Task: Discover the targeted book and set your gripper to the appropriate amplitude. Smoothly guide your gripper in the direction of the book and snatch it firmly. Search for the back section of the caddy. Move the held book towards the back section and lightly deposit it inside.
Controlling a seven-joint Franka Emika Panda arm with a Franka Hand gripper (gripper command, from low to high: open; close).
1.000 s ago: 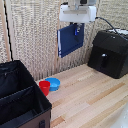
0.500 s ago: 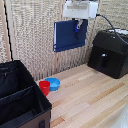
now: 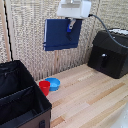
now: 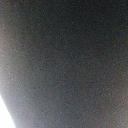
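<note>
The dark navy book [image 3: 61, 34] hangs upright in the air, high above the wooden table, held by its upper right corner. My gripper [image 3: 70, 26], a white block with blue-tipped fingers [image 3: 69, 28], is shut on the book. The black fabric caddy [image 3: 22, 102] stands at the exterior view's lower left, with a divider [image 3: 15, 94] splitting it into two compartments. The book is above and to the right of the caddy, well clear of it. The wrist view shows only a dark blurred surface [image 4: 65, 60], filling the frame.
A red cup [image 3: 45, 88] and a round blue bowl [image 3: 54, 83] sit on the table just right of the caddy. A black hard-shelled machine [image 3: 110, 52] stands at the exterior view's right, with a cable running up to the arm. A woven wall is behind.
The gripper has carried the book up and toward the exterior view's left, nearer the caddy side. The book has turned somewhat.
</note>
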